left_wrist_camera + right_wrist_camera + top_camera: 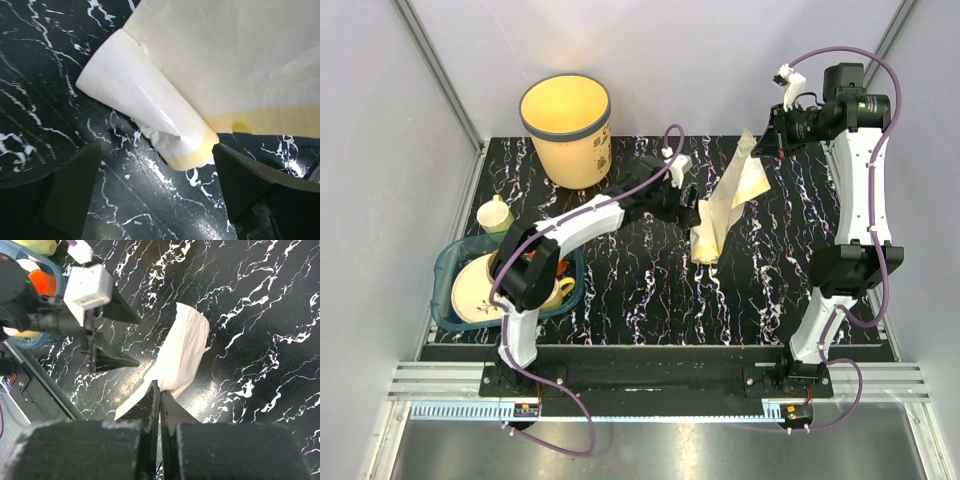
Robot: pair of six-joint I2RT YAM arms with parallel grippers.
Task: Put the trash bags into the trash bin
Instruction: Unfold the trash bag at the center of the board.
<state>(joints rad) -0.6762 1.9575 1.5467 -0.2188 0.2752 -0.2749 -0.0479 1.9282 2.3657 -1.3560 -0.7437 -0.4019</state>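
The trash bin [565,130] stands upright and open at the back left of the black marble table. A pale trash bag [725,205] stretches from the table up toward the back right. My right gripper [767,143] is shut on its upper end; in the right wrist view the fingers [159,390] pinch the film and the bag [182,350] hangs below. My left gripper [692,212] is open, low at the bag's lower end. In the left wrist view the rolled bag end [145,105] lies just ahead of the open gripper [155,185], not between the jaws.
A teal dish tray [450,262] with cream plates sits at the near left, with a pale yellow-green bottle [495,213] behind it. Grey walls close in the table on three sides. The left gripper [112,332] also shows in the right wrist view.
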